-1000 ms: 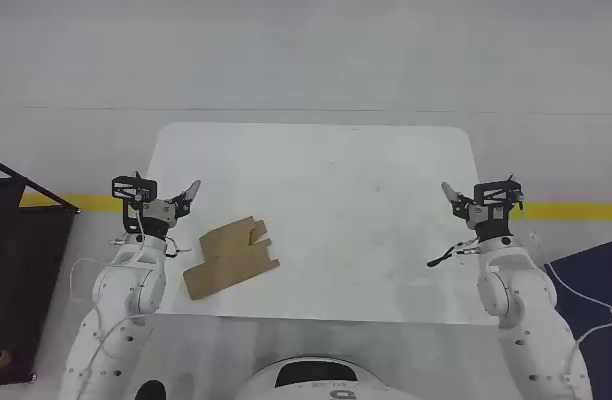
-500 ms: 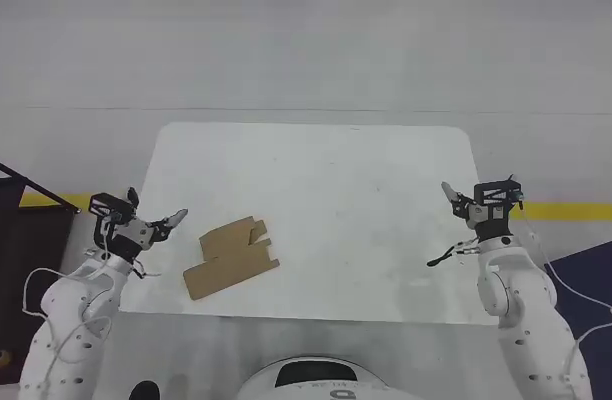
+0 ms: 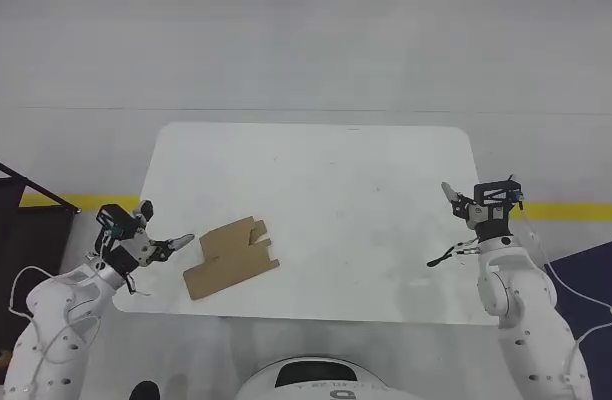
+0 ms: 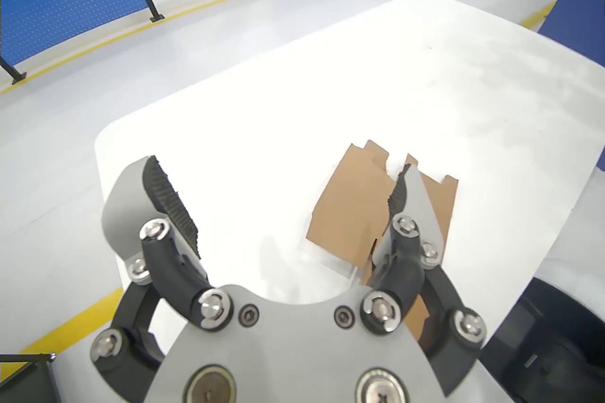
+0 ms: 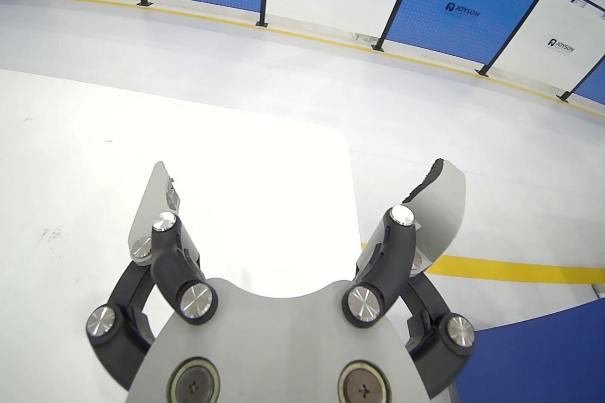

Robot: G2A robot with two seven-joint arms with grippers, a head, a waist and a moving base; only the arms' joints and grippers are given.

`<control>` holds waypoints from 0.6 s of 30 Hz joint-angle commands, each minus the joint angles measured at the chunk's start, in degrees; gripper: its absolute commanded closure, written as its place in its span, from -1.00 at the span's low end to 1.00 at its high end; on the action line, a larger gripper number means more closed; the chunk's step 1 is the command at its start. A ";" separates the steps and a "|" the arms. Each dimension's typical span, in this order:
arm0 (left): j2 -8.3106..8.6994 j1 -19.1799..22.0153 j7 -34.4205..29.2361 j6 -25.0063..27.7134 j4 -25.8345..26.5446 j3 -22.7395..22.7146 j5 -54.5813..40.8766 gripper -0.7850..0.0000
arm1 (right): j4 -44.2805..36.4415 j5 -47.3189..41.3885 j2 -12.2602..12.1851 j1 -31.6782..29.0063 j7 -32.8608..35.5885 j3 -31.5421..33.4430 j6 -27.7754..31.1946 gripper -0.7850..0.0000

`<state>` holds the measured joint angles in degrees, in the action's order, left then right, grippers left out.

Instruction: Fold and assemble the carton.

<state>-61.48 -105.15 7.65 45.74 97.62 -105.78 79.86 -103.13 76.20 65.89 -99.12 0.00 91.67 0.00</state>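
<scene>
The carton (image 3: pixel 231 258) is lying flat and unfolded on the white table (image 3: pixel 386 180), near the front edge on the robot's left side. The left gripper (image 3: pixel 166 226) is hovering just beside the carton's left end with its jaws spread wide, holding nothing. The right gripper (image 5: pixel 300 166) is hanging over the table's right edge, also wide open and empty, well apart from the carton.

I am judging that the step in hand is the first grasp. Flat cardboard gives little to pinch, so the left gripper should come in low, slide one finger under the nearest edge and close on a whole panel, not on a small flap.

In the left wrist view one finger (image 4: pixel 416 206) is covering part of the carton (image 4: pixel 347 206) and the gripper's body is cutting off the near corner. The fold lines are hard to make out, and so is whether the board is single or double.
</scene>
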 commanded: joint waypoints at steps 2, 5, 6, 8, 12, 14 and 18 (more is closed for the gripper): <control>0.24 -1.69 8.12 -2.85 -0.81 1.31 17.15 -1.00 | 0.00 0.00 0.00 0.00 0.00 0.00 0.00 -1.00; 0.73 -1.40 12.44 -6.24 -3.59 2.18 25.30 -1.00 | 0.00 0.00 0.00 0.00 0.00 0.00 0.00 -1.00; 0.88 -1.39 13.65 -8.05 -4.01 2.97 28.90 -1.00 | 0.00 0.00 0.00 0.00 0.00 0.00 0.00 -1.00; 1.06 -1.76 17.85 -12.25 -5.30 4.52 33.92 -1.00 | 0.00 0.00 0.00 0.00 0.00 0.00 0.00 -1.00; 1.09 -1.13 24.78 -15.75 -9.35 5.09 32.38 -1.00 | 0.00 0.00 0.00 0.00 0.00 0.00 0.00 -1.00; 1.18 -0.67 24.18 -19.74 -10.29 4.96 35.02 -1.00 | 0.00 0.00 0.00 0.00 0.00 0.00 0.00 -1.00; 1.09 -0.42 25.97 -33.43 -12.20 5.75 41.93 -1.00 | 0.00 0.00 0.00 0.00 0.00 0.00 0.00 -1.00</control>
<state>-60.37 -105.57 32.98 17.11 85.97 -100.20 119.70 -103.13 76.20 65.89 -99.12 0.00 91.67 0.00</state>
